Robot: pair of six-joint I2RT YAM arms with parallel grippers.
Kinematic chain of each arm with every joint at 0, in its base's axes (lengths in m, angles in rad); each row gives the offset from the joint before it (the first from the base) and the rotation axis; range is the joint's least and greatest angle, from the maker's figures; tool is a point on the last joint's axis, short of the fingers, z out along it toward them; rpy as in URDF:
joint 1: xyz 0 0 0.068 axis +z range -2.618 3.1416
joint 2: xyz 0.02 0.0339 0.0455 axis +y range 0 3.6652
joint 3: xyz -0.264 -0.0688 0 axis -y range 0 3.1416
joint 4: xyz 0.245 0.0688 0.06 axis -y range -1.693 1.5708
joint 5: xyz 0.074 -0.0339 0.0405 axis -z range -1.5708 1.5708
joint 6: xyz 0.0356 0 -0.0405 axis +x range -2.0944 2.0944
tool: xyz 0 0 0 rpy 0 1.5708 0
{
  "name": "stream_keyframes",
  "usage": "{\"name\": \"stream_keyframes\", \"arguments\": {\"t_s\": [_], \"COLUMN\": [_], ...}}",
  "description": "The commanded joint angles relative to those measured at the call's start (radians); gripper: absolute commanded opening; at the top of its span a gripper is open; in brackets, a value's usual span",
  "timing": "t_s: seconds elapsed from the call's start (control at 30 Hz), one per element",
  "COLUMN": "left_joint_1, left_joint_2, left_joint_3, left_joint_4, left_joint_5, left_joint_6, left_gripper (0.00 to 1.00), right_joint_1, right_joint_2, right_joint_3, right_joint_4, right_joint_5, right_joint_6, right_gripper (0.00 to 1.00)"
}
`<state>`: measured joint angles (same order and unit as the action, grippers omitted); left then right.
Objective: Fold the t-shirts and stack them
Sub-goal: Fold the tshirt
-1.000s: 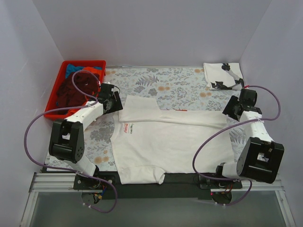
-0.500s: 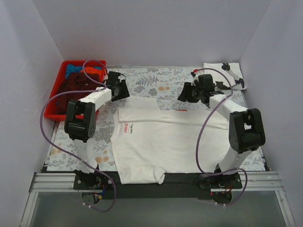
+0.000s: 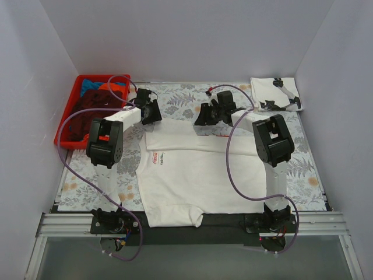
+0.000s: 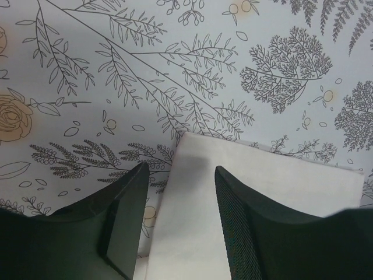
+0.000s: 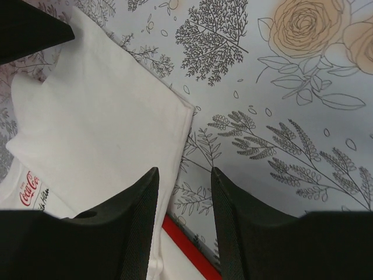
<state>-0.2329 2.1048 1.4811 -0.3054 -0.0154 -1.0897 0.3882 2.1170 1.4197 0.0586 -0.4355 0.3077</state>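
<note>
A white t-shirt [image 3: 198,175] with a small red chest logo [image 3: 158,157] lies spread across the middle of the table, its far part folded into a flap [image 3: 169,129]. My left gripper [image 3: 152,112] is open at the flap's far left corner. In the left wrist view the white cloth [image 4: 262,198] has its edge between the left gripper [image 4: 180,175] fingers. My right gripper [image 3: 201,118] is open at the flap's far right corner. In the right wrist view the right gripper [image 5: 184,170] straddles the edge of the white cloth [image 5: 99,116], with a red print strip [image 5: 186,239] below it.
A red crate [image 3: 65,125] at the back left holds maroon, orange and blue t-shirts [image 3: 96,102]. A folded white t-shirt with black print [image 3: 275,93] lies at the back right corner. A floral cloth [image 3: 221,105] covers the table. Walls close in on three sides.
Both arms have swung toward the back, the right one from the shirt's right edge to the flap's far right corner. Both grippers' jaws have narrowed.
</note>
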Motion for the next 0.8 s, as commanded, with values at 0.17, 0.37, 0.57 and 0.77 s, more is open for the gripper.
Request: {"name": "stream_keyframes", "arguments": {"t_s": [0.17, 0.37, 0.57, 0.77], "left_joint_1": [0.004, 0.003, 0.003, 0.003], "left_joint_2": [0.032, 0.058, 0.069, 0.073], "left_joint_3": [0.048, 0.048, 0.042, 0.033], "left_joint_4": [0.009, 0.009, 0.009, 0.012], "left_joint_5": [0.045, 0.068, 0.075, 0.077], "left_joint_6": [0.01, 0.011, 0.01, 0.007], "left_gripper": [0.46, 0.41, 0.38, 0.33], "right_joint_1": [0.028, 0.037, 0.04, 0.043], "right_joint_2": [0.13, 0.178, 0.216, 0.238], "right_joint_3": [0.119, 0.153, 0.185, 0.196], "right_joint_4": [0.043, 0.043, 0.043, 0.043], "right_joint_5": [-0.071, -0.08, -0.085, -0.095], "right_joint_6": [0.016, 0.036, 0.051, 0.059], "right_gripper": [0.47, 0.46, 0.4, 0.31]}}
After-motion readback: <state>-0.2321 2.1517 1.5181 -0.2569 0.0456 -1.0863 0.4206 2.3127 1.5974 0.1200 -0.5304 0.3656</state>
